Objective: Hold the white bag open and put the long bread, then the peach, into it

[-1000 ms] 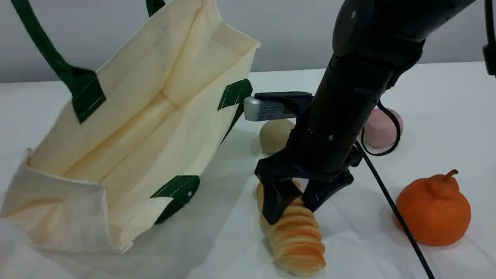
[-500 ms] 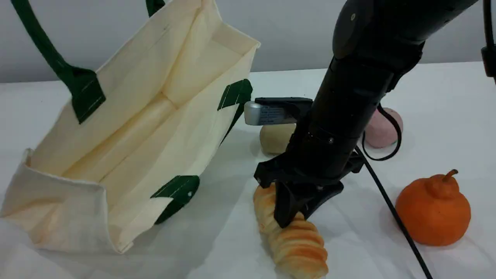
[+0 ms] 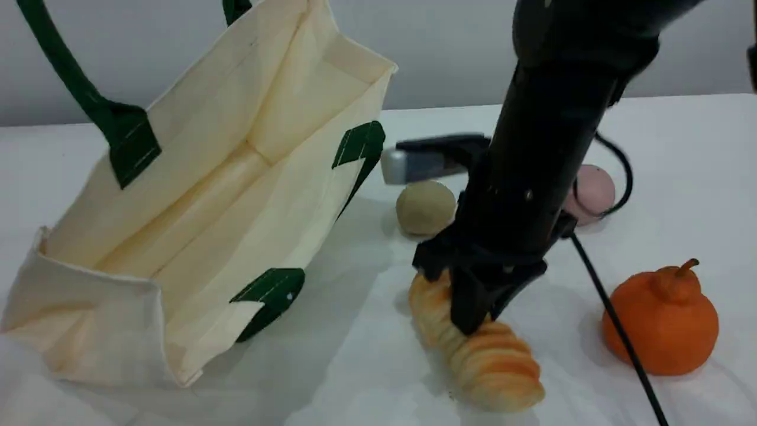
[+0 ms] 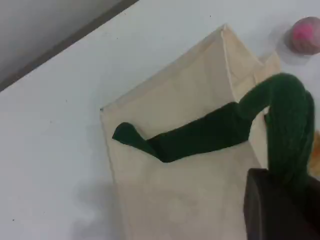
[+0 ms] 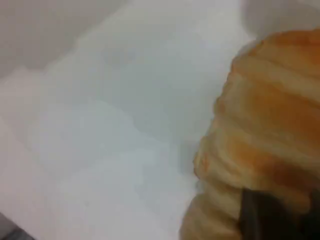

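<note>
1. White bag [image 3: 195, 195] fills the left half of the scene view. It sits on the white table [image 3: 680, 130] with its mouth gaping toward the camera, so the cream inside shows. One green strap handle [image 3: 65, 71] rises out of the upper left of the frame. In the left wrist view the same handle [image 4: 200, 137] arches over the bag [image 4: 170, 210] and runs into the left gripper [image 4: 282, 200] at the lower right. That gripper is closed, pinching the strap.
2. Right arm [image 3: 544, 148], black, comes down from the top right of the scene view (a dark cable [image 3: 615, 325] trails off toward the lower right corner).
3. Long bread [image 3: 497, 367] lies right of the bag and apart from it, low in the centre-right of the frame, its striped top facing up. The right gripper [image 3: 473, 313] is clamped narrowly across the loaf near its middle. The right wrist view shows the ridged crust [image 5: 270, 130] just above a dark fingertip [image 5: 265, 215]. Whether the loaf is off the table I cannot tell.
4. Orange stemmed fruit [image 3: 662, 322] stands at the right edge, well apart from the bread.
5. Peach [image 3: 594, 189] sits behind the right arm, partly hidden, at middle right. The left wrist view catches it in its upper right corner [image 4: 305, 35].
6. Beige ball [image 3: 424, 207] rests between the bag and the arm.
</note>
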